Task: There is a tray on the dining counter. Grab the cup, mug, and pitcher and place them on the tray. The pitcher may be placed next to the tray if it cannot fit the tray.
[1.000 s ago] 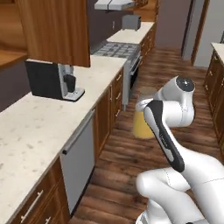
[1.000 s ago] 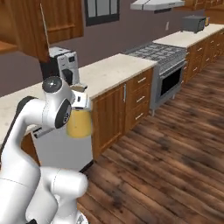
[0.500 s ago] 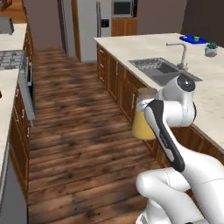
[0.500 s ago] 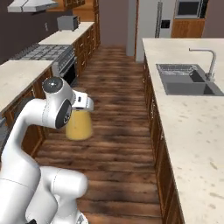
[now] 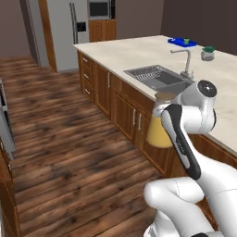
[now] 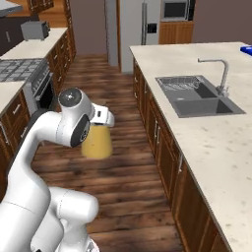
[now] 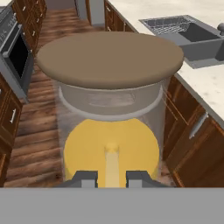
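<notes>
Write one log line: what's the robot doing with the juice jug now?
gripper: shut on pitcher | carried above floor | tray: far on dining counter

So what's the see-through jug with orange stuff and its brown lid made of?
The see-through cone-shaped jug looks like smooth clear glass, since the orange liquid shows right through its wall. Its round brown lid looks matte and dull, perhaps cork or wood.

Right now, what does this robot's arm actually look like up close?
The arm is glossy white, built of rounded, tube-like segments. Dark grey round caps mark the joints, and a dark stripe runs along one segment. At its end sit two small dark fingers. No loose cables are visible.
</notes>
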You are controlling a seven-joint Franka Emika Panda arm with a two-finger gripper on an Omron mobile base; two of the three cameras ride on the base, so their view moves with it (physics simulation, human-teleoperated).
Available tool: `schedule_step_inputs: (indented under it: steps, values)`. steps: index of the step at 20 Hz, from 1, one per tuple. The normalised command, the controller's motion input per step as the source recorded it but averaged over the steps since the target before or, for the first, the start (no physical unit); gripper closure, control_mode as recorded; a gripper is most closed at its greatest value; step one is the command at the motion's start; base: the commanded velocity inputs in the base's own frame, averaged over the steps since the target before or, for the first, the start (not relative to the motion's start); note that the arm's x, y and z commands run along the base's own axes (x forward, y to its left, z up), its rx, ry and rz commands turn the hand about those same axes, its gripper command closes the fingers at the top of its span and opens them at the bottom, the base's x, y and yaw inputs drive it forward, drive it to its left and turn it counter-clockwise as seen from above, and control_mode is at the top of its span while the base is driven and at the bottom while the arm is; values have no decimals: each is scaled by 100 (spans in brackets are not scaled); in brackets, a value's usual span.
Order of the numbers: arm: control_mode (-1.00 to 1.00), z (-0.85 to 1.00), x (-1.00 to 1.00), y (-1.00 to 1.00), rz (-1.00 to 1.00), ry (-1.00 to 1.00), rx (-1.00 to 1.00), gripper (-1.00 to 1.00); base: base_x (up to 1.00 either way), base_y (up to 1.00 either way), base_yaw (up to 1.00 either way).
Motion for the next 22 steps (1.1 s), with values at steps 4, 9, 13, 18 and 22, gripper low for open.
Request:
schedule_step_inputs:
  steps: [4, 9, 13, 18, 22]
  values:
    - [100, 0, 0, 0, 0, 0, 0, 100, 100, 41, 4]
    - [100, 0, 0, 0, 0, 0, 0, 100, 100, 27, 8]
    - [100, 0, 0, 0, 0, 0, 0, 100, 100, 40, 7]
    - [100, 0, 0, 0, 0, 0, 0, 100, 100, 55, 1]
    - [100, 0, 0, 0, 0, 0, 0, 100, 100, 47, 0]
